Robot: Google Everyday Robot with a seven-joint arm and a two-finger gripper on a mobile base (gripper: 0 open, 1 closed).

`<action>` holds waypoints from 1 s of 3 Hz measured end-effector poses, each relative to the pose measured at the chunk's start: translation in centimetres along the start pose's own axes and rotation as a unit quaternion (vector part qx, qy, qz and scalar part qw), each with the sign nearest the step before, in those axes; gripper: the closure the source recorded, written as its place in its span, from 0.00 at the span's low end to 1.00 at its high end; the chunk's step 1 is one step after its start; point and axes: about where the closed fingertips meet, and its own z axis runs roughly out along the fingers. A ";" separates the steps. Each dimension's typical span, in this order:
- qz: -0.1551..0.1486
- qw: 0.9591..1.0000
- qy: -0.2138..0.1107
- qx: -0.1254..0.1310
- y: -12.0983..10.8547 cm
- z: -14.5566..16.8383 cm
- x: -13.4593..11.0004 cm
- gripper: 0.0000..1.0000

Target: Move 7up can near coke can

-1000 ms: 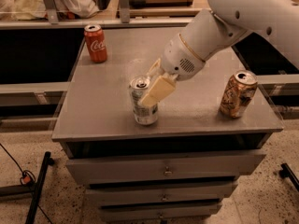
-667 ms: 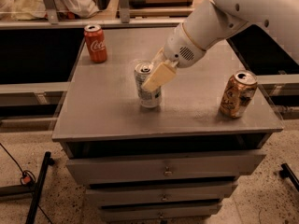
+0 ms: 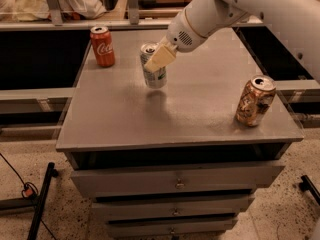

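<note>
Gripper (image 3: 156, 63) sits in the upper middle of the frame, at the end of a white arm (image 3: 225, 9) that slants down from the upper right corner. It is clamped on the 7up can (image 3: 158, 79). One cream-coloured finger (image 3: 161, 58) lies diagonally across the front of the can, from its silver top down to about the middle of the label. The other finger is hidden behind the can. The jaws are parted only as far as the can's width, with the can squeezed between them.

The 7up can is upright, perhaps tilted a little, and appears to hang just clear of the grey bench (image 3: 200, 119) (a soft dark shadow (image 3: 156, 98) lies on the surface directly beneath it). Its lower half shows below the finger, pale label facing the camera.

The coke can (image 3: 102, 46) stands upright to the left of the held can, close to the upper left corner of the bench, near the can but not touching it. A brown-gold can (image 3: 255, 101) stands well apart at the right edge of the bench, in the middle right of the frame. Below the bench top, stacked drawers (image 3: 175, 184) fill the lower middle of the frame.
</note>
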 end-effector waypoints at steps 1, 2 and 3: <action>0.025 0.999 -0.016 0.017 -2.2 2.0 -2.2 1.00; 0.047 0.998 -0.020 0.032 -3.7 4.8 -4.3 1.00; 0.059 0.998 -0.024 0.017 -3.8 7.1 -5.8 0.84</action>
